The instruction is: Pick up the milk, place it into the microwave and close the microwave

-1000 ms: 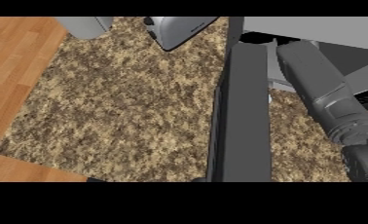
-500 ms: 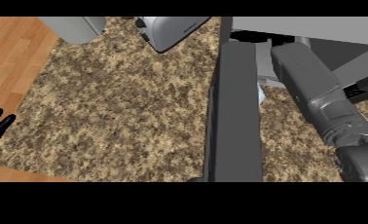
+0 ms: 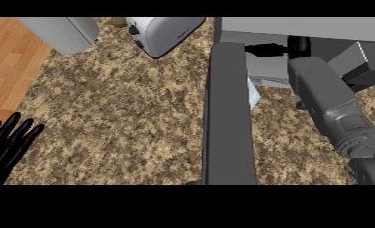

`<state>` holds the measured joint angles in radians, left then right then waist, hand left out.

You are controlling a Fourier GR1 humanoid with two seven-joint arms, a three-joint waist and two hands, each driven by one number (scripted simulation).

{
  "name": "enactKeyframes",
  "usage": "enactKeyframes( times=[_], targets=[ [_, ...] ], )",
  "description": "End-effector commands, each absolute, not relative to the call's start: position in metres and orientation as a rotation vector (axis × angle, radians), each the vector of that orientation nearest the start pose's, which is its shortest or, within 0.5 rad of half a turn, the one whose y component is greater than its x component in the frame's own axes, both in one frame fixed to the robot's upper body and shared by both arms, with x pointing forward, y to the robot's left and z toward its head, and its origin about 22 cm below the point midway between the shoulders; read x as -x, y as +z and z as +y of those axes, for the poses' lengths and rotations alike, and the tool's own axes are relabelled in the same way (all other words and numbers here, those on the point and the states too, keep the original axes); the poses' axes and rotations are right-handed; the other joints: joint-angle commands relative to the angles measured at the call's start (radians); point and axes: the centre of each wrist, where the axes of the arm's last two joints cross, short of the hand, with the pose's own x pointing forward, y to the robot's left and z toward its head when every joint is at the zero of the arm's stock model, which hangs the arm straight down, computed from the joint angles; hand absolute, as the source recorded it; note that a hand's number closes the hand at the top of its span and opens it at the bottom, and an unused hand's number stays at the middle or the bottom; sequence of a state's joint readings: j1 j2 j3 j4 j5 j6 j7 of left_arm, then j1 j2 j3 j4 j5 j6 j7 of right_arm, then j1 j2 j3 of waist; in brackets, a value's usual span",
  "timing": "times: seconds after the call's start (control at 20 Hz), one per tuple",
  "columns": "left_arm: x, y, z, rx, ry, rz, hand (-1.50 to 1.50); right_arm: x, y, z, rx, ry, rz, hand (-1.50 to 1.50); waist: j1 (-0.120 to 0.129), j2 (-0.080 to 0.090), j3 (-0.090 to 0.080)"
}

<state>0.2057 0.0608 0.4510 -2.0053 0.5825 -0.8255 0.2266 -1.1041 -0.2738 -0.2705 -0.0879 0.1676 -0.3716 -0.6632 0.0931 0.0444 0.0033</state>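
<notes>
While your left hand (image 3: 16, 140) rests at the near left edge of the table (image 3: 124, 118), fingers straight and released, a toaster (image 3: 162, 34) stands far back. Right of it the microwave door (image 3: 230, 118) hangs open, edge on to you. Your right forearm (image 3: 330, 108) reaches into the microwave (image 3: 293, 28); its hand is hidden, so you cannot tell its fingers. Only a pale sliver behind the door may be the milk (image 3: 253, 94).

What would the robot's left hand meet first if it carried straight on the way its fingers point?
The left hand rests open at the view's left edge, fingers pointing up the picture. That line probably crosses the speckled surface toward the grey appliance; height is unclear.
</notes>
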Motion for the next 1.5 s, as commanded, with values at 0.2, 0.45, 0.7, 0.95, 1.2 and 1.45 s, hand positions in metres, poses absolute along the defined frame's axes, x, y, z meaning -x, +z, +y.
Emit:
enactKeyframes(
  times=[0.2, 0.45, 0.7, 0.95, 1.2, 1.45],
  targets=[
    [-0.153, 0.054, 0.330, 0.588, -0.350, -1.738, -1.50, -0.425, 0.016, -0.265, 0.174, 0.126, -1.865, -1.50, -0.032, -0.017, 0.000],
    [-0.171, 0.036, 0.310, 0.640, -0.429, -1.660, -1.50, -0.410, -0.018, -0.236, -0.018, 0.054, -1.842, -1.50, -0.065, -0.030, -0.002],
    [-0.176, 0.030, 0.302, 0.620, -0.488, -1.640, -1.50, -0.385, -0.055, -0.221, -0.166, 0.001, -1.803, -1.50, -0.098, -0.048, -0.004],
    [-0.183, 0.033, 0.272, 0.610, -0.528, -1.650, -1.50, -0.339, -0.103, -0.231, -0.191, -0.010, -1.780, -1.50, -0.111, -0.054, -0.005],
    [-0.191, 0.011, 0.267, 0.601, -0.522, -1.640, 1.50, -0.306, -0.128, -0.240, -0.104, 0.013, -1.729, -1.50, -0.124, -0.058, -0.006],
    [-0.232, 0.012, 0.250, 0.566, -0.592, -1.634, 1.50, -0.254, -0.153, -0.284, -0.072, 0.027, -1.692, -1.50, -0.161, -0.059, -0.008]
  ],
)
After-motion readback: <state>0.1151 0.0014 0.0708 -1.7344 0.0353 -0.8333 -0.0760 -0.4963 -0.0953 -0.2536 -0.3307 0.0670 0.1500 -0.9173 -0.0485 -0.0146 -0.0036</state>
